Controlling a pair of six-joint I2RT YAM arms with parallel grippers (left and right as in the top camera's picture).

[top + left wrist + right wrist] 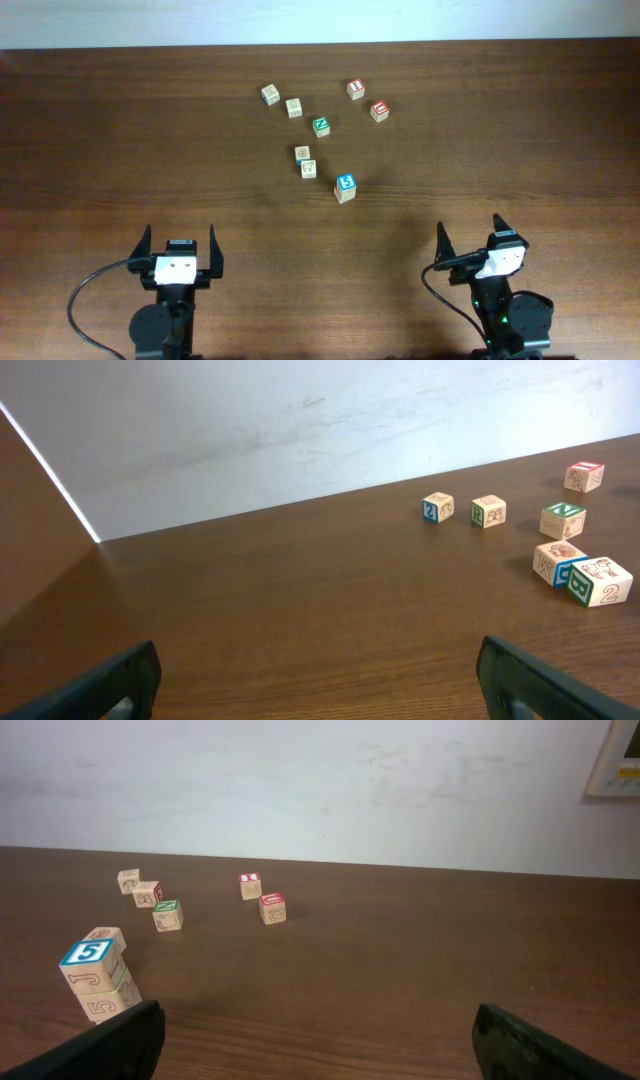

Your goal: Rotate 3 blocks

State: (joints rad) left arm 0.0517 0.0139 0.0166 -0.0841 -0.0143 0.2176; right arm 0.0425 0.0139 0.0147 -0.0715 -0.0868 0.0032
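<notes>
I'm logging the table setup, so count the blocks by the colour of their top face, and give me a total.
Red-topped blocks: 2
Green-topped block: 1
Blue-topped block: 1
Plain pale-topped blocks: 4
Block under the blue-topped one, top hidden: 1
Total: 9

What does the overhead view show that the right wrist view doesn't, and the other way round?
Only overhead: the left gripper, open. Only right wrist: the blue 5 block sits stacked on another block. Both: the right gripper, open; the green-letter block; two red-topped blocks.
</notes>
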